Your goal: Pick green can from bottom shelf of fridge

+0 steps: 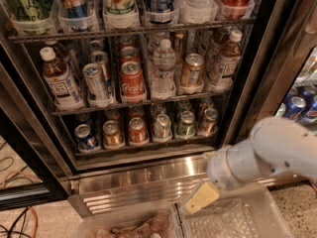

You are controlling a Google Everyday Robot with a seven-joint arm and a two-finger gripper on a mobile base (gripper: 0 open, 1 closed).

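We see the fridge [267,58] with its dark frame and a ribbed, shiny steel sill along the bottom. Its shelves are thin dark wire racks. The bottom shelf [148,146] carries a single front row of short round cans with dull silver tops. The green can [186,123] stands upright, second from the right end of that row. It sits just beside a white can [161,127] on its left and a bronze can [208,121] on its right, with little room between them. Further left stand an orange can [137,130], a gold can [112,133] and a blue can [85,137].

The gripper [200,198] hangs below and to the right of the green can, outside the fridge and in front of the steel sill. It is well apart from every can. Its pale yellow, flat, wedge-shaped tip points down and left from the smooth white rounded arm [277,150]. The gripper is fully open; it holds nothing we can see.

Two clear plastic bins [237,219] lie on the floor under the gripper. Open air separates the gripper from the shelf edge above it.
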